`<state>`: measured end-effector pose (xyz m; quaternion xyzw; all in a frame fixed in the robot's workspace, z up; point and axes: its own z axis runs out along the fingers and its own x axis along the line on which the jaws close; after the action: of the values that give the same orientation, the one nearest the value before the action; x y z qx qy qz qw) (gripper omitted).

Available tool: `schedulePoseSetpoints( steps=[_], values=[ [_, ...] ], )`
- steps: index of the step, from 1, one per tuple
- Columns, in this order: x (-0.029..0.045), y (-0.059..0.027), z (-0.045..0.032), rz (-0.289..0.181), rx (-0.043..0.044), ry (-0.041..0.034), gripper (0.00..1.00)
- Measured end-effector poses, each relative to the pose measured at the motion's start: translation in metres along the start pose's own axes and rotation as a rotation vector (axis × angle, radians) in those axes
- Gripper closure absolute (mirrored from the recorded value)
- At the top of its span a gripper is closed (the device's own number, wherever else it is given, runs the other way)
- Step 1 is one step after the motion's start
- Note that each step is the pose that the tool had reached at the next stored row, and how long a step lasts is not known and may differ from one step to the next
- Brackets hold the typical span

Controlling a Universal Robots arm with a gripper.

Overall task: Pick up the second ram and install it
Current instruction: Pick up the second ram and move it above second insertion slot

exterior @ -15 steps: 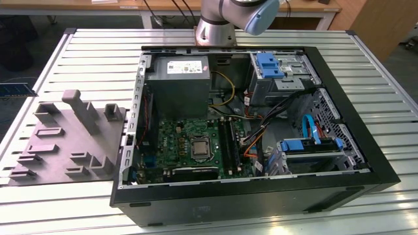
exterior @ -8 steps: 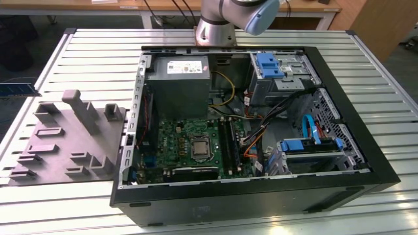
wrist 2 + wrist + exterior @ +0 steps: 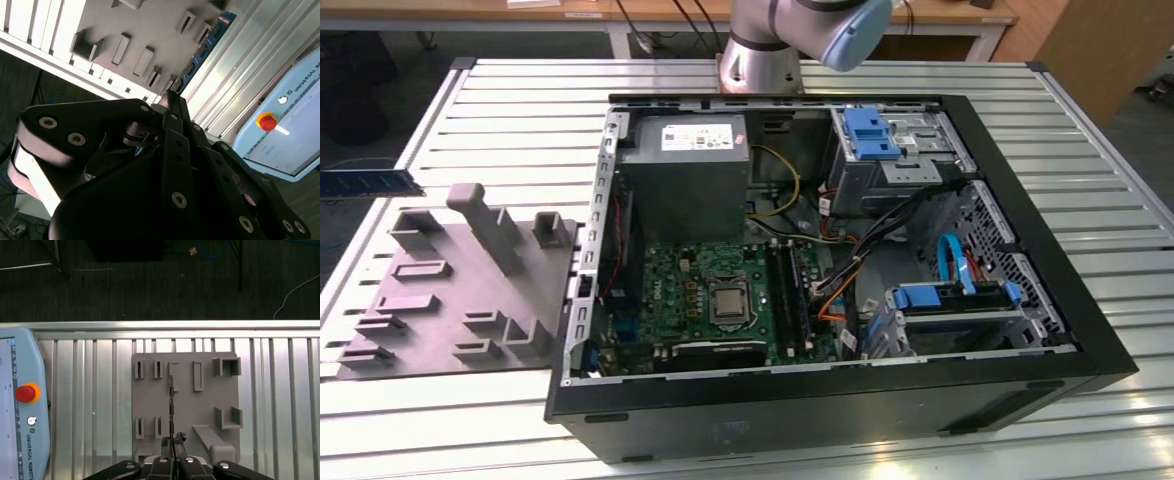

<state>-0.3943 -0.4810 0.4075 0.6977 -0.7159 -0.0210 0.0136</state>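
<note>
Open black computer case [image 3: 854, 425] flat on a slatted metal table [image 3: 1094, 130], green motherboard [image 3: 680, 290] bared inside, grey holder [image 3: 454, 290] just beside it on the exterior view's left, blue memory stick [image 3: 367, 182] apart from the holder at that view's left edge, arm [image 3: 781, 40] behind the case.

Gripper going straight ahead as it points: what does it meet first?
Probably the flat grey slotted holder plate, touched first by the slim dark blue ram stick clamped in the gripper; depth unclear.
</note>
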Motion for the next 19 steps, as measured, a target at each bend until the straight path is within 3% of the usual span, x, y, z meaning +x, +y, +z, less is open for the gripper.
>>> schedulePoseSetpoints(
  steps=[14, 19],
  values=[
    [-0.0010, -0.0376, -0.0017, 0.000, 0.0001, -0.0001, 0.88],
    [-0.0014, -0.0557, -0.0026, 0.000, 0.0001, -0.0001, 0.88]
  ],
)
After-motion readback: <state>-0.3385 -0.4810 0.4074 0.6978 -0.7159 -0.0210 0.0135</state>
